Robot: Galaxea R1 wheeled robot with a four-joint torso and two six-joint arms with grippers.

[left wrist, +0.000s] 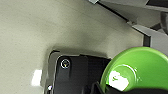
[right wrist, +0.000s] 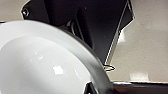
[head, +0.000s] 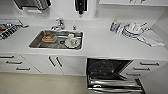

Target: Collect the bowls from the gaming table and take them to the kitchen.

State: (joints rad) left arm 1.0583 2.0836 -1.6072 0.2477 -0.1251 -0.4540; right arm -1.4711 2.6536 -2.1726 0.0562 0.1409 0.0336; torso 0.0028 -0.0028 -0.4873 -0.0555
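We're facing the kitchen, and the white counter [head: 105, 42] runs right across the head view, white cabinets [head: 50, 63] with long dark handles underneath. Set into it is the steel sink [head: 56, 39], long axis running along the counter, with a tap [head: 58, 25] behind it and some crockery lying inside, including a cup on a plate [head: 71, 41]. Below and to the right, the dishwasher [head: 112, 75] stands open, its door dropped forward toward the robot. Off on the counter's right sits a stack of white dishes [head: 133, 30] beside a folded cloth [head: 151, 38].

Now the bowls. In the left wrist view a lime-green bowl [left wrist: 136, 70] looms large above the pale floor [left wrist: 30, 37], its opening turned toward the camera; dark parts overlap its rim, but I can't tell how the left pincer's fingers stand. In the right wrist view a white bowl [right wrist: 42, 65] sits just as close, hollow side to the camera, and the right pincer's state can't be told either.
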